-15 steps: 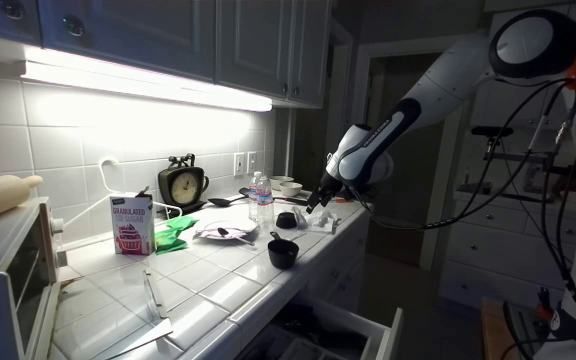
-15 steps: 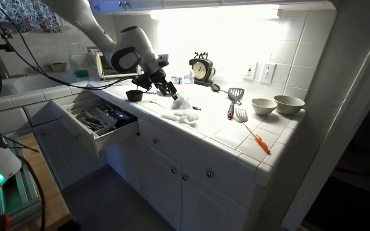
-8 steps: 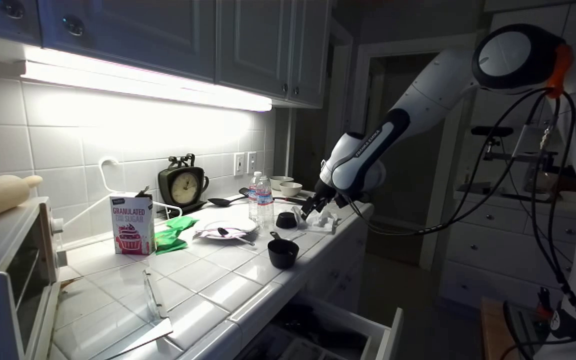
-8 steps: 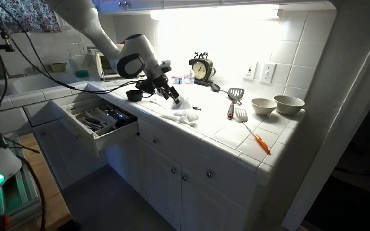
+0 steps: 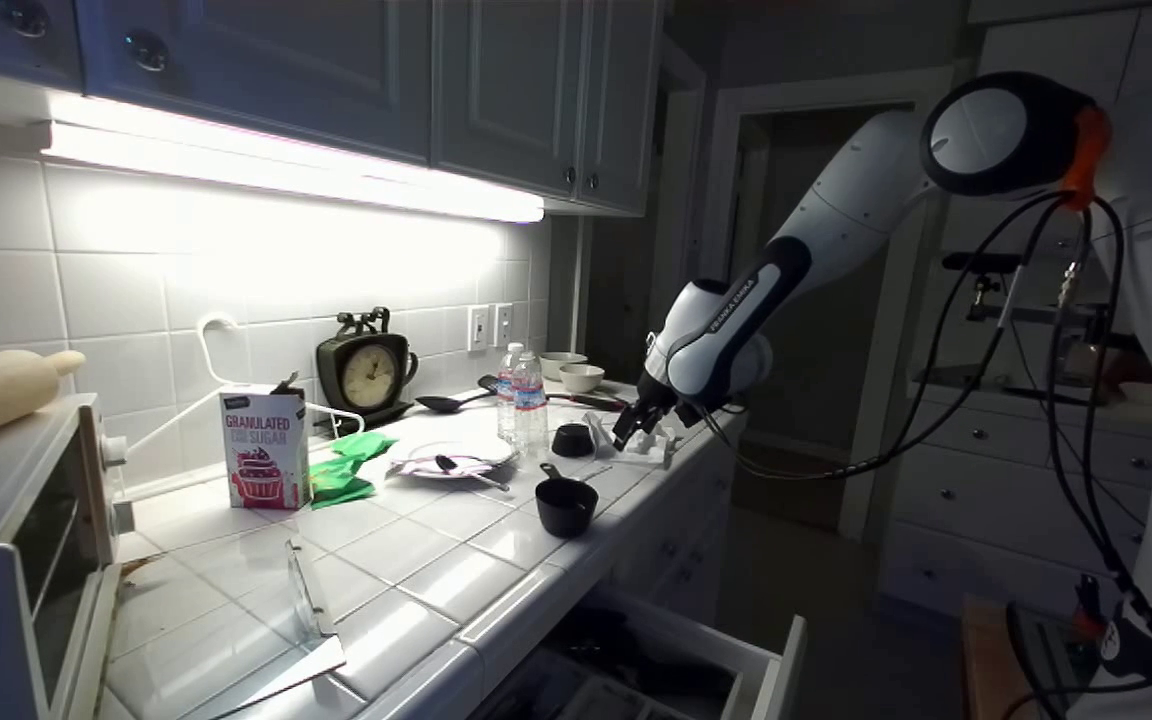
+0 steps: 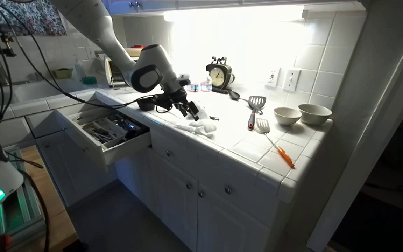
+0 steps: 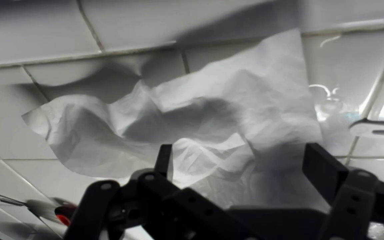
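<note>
Crumpled white paper (image 7: 272, 90) lies on the tiled counter, spread below my gripper (image 7: 242, 161) in the wrist view. The jaws stand wide apart, and a raised fold of the paper shows between them without being gripped. Whether the left finger (image 7: 163, 161) touches that fold, I cannot tell. In both exterior views the gripper (image 6: 190, 114) is tilted down, low over the paper (image 6: 205, 127). An upturned black cup (image 5: 572, 441) sits just beside the paper (image 5: 656, 448), and a black measuring cup (image 5: 566, 508) stands nearer the counter's front edge.
Water bottles (image 5: 530, 405), a plate (image 5: 426, 462) and a scale clock (image 6: 218, 75) stand along the back. Bowls (image 6: 287, 116), a black slotted turner (image 6: 257, 101) and an orange-handled spatula (image 6: 284, 156) lie toward the counter's end. Below, a cutlery drawer (image 6: 126, 153) juts out.
The arm has come down over the last second, bringing the gripper lower and closer to the paper. Its jaws have stayed apart, and the objects on the counter look unmoved.
</note>
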{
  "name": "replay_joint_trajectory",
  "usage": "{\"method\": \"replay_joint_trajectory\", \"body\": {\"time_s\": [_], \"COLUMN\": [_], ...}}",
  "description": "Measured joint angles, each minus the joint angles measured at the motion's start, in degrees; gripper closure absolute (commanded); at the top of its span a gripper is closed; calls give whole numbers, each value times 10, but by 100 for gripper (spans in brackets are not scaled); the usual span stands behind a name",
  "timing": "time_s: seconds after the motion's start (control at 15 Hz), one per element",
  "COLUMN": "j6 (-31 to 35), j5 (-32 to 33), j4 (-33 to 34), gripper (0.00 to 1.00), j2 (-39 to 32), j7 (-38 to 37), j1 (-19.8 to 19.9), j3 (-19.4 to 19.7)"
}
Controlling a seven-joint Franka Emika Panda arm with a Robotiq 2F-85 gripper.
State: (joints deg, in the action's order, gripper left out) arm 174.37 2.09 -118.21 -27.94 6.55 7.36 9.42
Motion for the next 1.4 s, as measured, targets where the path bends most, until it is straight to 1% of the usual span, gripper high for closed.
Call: {"method": "replay_joint_trajectory", "body": {"time_s": [0.4, 0.47, 0.53, 0.6, 0.67, 0.87, 1.07, 1.13, 1.2, 1.27, 1.4], "j6": [0, 0, 0, 0, 0, 0, 0, -2, -6, -14, -42], "j5": [5, 6, 6, 6, 6, 6, 6, 6, 6, 6, 5], "j4": [0, 0, 0, 0, 0, 0, 0, 0, 1, 1, 3], "gripper": [0, 2, 26, 27, 33, 57, 77, 85, 91, 99, 100], "j2": [-16, -17, -17, -17, -17, -17, -16, -15, -13, -11, -3], "j7": [0, 0, 0, 0, 0, 0, 0, 0, 0, 0, 0], "j1": [0, 0, 0, 0, 0, 0, 0, 0, 0, 0, 0], "j3": [10, 10, 10, 10, 10, 9, 8, 8, 9, 9, 8]}}
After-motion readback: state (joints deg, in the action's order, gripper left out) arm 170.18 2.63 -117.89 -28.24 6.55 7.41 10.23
